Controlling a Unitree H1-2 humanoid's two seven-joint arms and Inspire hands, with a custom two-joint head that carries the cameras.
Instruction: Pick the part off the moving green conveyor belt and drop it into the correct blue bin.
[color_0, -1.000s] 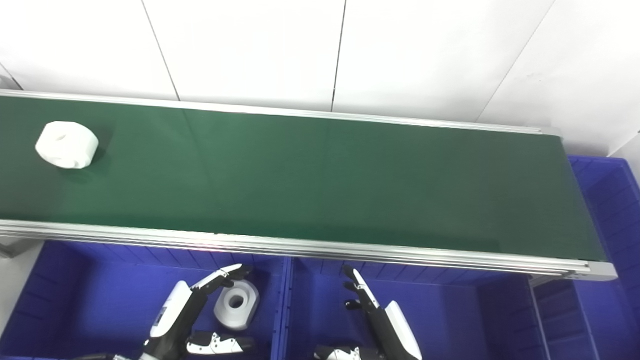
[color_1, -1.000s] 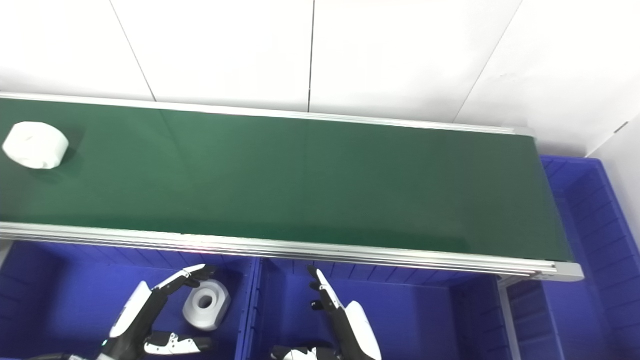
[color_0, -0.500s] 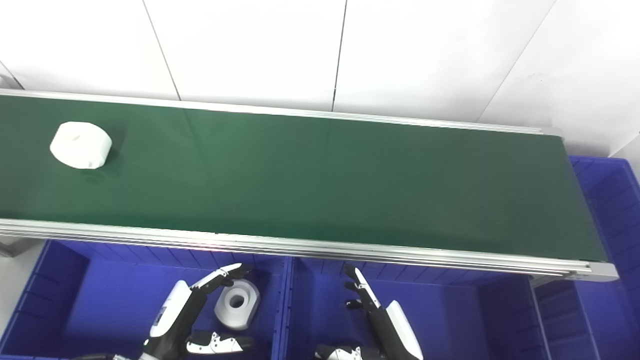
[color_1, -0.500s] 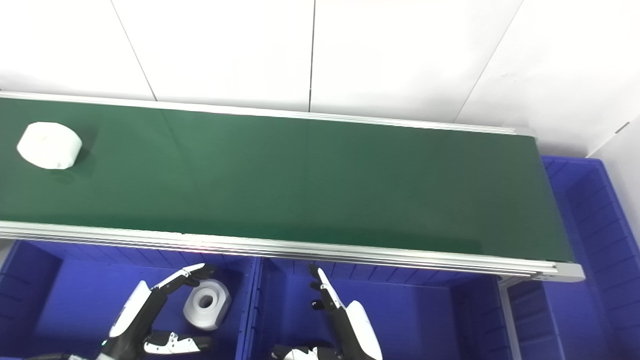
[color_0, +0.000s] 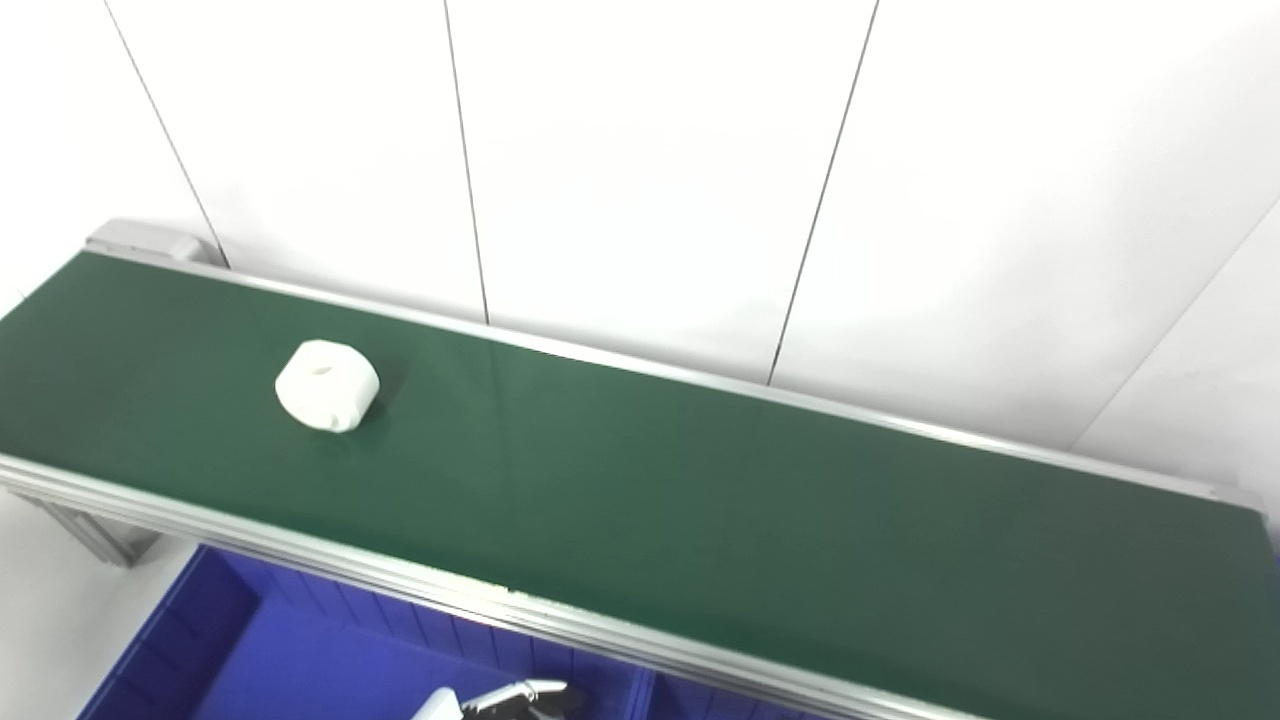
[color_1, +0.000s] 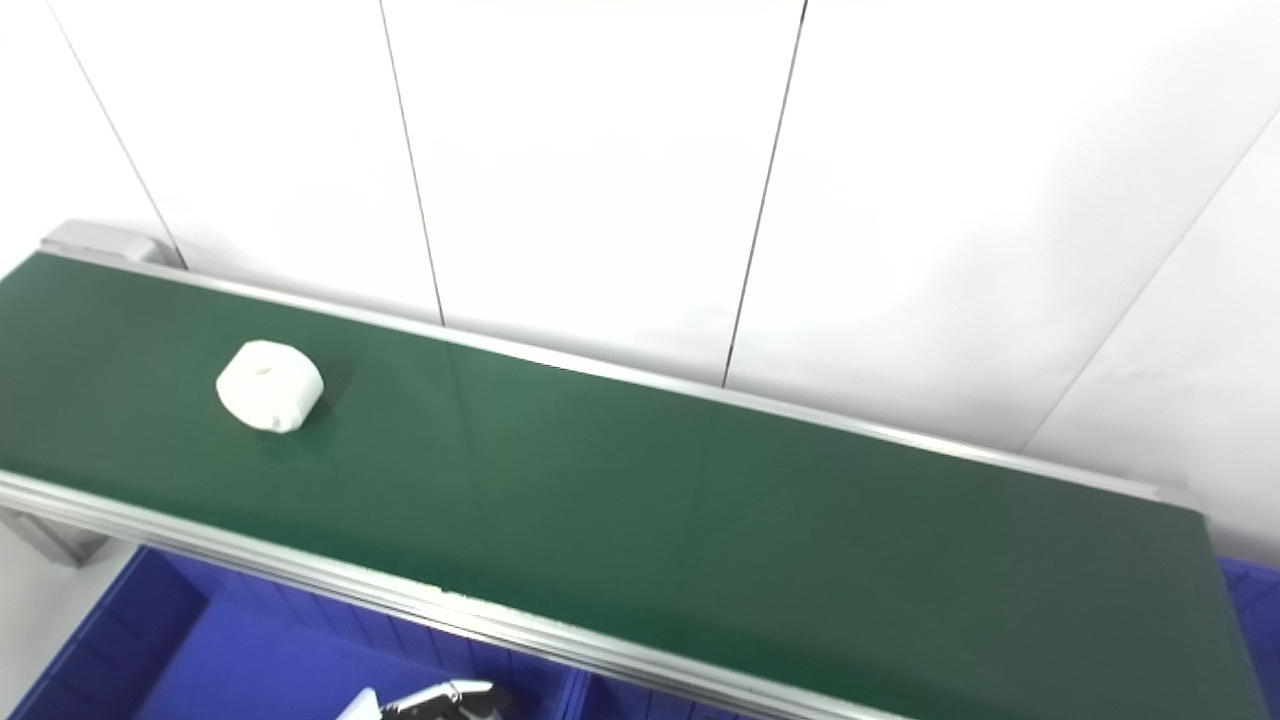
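Observation:
A white round part (color_0: 327, 385) with a small hole on top lies on the green conveyor belt (color_0: 700, 520), toward its left end. Only the fingertips of my left hand (color_0: 512, 697) show at the bottom edge, over the left blue bin (color_0: 300, 660), well below and right of the part. They also show in the right eye view (color_1: 440, 697). Whether this hand is open or shut is hidden. It touches nothing that I can see. My right hand is out of view.
The belt's aluminium front rail (color_0: 400, 580) runs between the belt and the bins. A bin divider (color_0: 645, 697) shows at the bottom. A corner of another blue bin (color_1: 1258, 600) lies past the belt's right end. A white panelled wall (color_0: 640, 180) stands behind.
The camera has swung up and to the left, so the whole picture shifted; both hands and the bins have mostly dropped out of frame. The white part has ridden rightward along the belt.

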